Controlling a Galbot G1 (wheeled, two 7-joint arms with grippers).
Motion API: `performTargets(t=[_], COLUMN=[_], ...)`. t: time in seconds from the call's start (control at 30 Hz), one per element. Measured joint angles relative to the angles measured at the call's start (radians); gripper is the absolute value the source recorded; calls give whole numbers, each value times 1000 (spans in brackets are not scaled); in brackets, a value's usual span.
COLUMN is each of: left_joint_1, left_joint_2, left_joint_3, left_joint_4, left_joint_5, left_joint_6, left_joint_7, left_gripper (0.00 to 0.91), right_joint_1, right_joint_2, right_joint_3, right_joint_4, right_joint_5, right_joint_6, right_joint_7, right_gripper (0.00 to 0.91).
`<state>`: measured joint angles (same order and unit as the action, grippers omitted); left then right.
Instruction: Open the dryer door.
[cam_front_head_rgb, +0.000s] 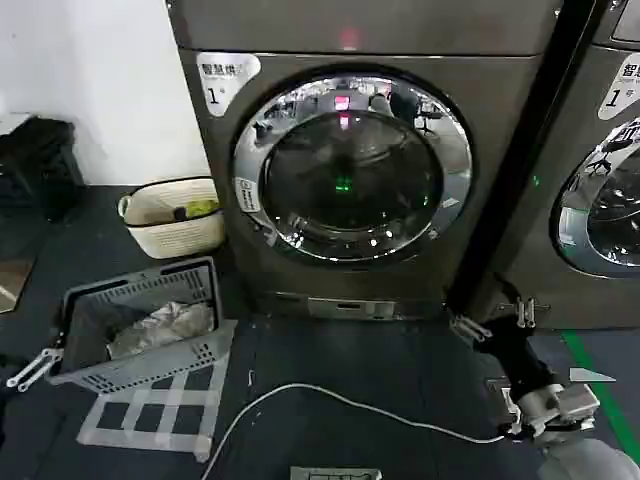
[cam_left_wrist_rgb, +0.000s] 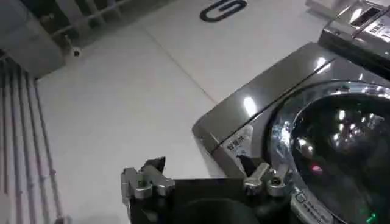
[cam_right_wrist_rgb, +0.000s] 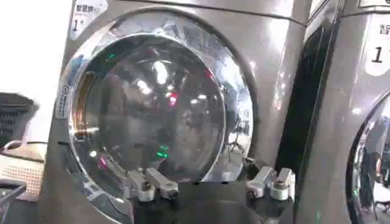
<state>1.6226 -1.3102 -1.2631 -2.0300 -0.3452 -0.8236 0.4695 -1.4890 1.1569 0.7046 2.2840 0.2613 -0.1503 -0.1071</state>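
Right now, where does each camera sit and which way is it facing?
Head: high, looking down at the dryer door and floor; right gripper low right.
Left wrist: on the left arm, angled at the dryer's upper corner; left gripper open.
Right wrist: facing the door squarely; right gripper open.
All three share the door.

Two front-loading machines: the bronze-grey dryer (cam_front_head_rgb: 360, 160) at twelve o'clock and a second machine (cam_front_head_rgb: 600, 170) at two o'clock. Two chrome-ringed doors: the dryer door (cam_front_head_rgb: 350, 168) and its neighbour's door (cam_front_head_rgb: 602, 205). Two baskets at nine o'clock: one cream basket (cam_front_head_rgb: 172, 215), one grey basket (cam_front_head_rgb: 140, 325). One white cable (cam_front_head_rgb: 340, 400) at six o'clock.
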Motion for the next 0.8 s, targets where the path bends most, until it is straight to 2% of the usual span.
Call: performTargets(t=[0.47,0.8], left_joint_1=[11,27], left_joint_2=[-19,-36], left_joint_3=[9,5], left_joint_4=[-16,-44], left_joint_5=[2,5], left_joint_6=[0,0], left_joint_7=[3,6], left_gripper=[907,907], right_joint_1=[165,318], right_joint_2=[-114,-159], right_joint_3=[-63,-177], right_joint_4=[-172,-308], right_joint_5=[87,90], right_joint_6=[92,126], right_joint_7=[-56,-91], right_gripper=[907,907])
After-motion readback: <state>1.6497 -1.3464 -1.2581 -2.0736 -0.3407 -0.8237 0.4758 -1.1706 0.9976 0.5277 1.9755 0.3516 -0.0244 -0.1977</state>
